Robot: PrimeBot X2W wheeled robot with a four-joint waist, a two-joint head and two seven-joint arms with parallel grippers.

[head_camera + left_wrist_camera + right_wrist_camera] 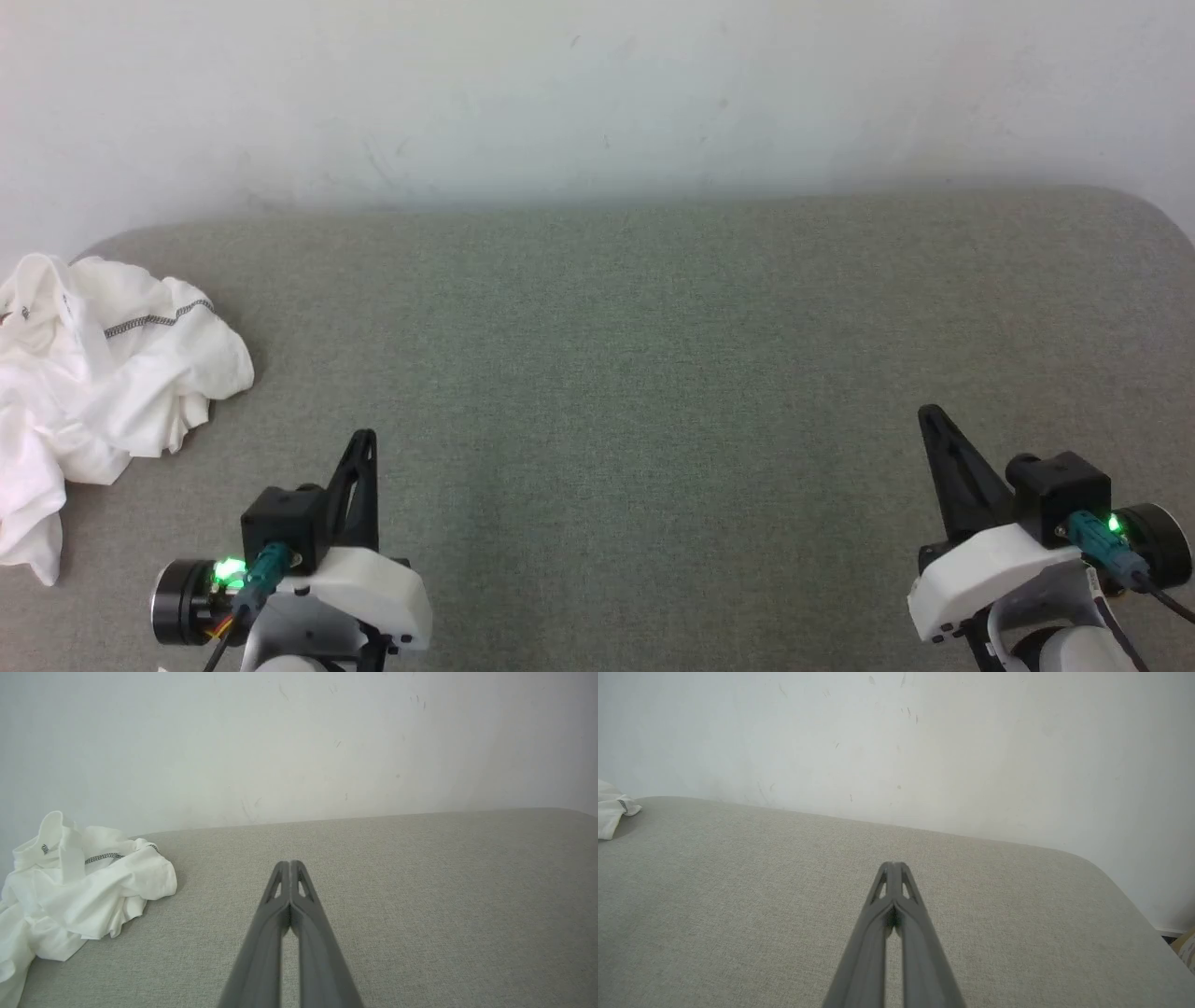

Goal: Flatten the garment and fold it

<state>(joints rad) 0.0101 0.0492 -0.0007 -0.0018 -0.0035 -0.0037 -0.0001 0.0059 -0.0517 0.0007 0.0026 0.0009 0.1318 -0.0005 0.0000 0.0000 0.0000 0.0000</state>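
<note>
The garment [103,383] is a white T-shirt with dark zigzag stitching, lying crumpled in a heap at the far left of the grey fabric surface [635,373]. The left wrist view shows the garment [79,896] at its left side, and a corner of the garment [609,807] shows at the left edge of the right wrist view. My left gripper [366,437] hovers at the lower left, right of the heap and apart from it, shut and empty. My right gripper [928,413] sits at the lower right, also shut with nothing in it.
A pale wall [597,93] runs along the back of the grey surface. The surface has rounded corners, and its right edge [1134,896] drops off toward the floor. A bit of a cardboard-coloured object [1186,949] sits beyond that edge.
</note>
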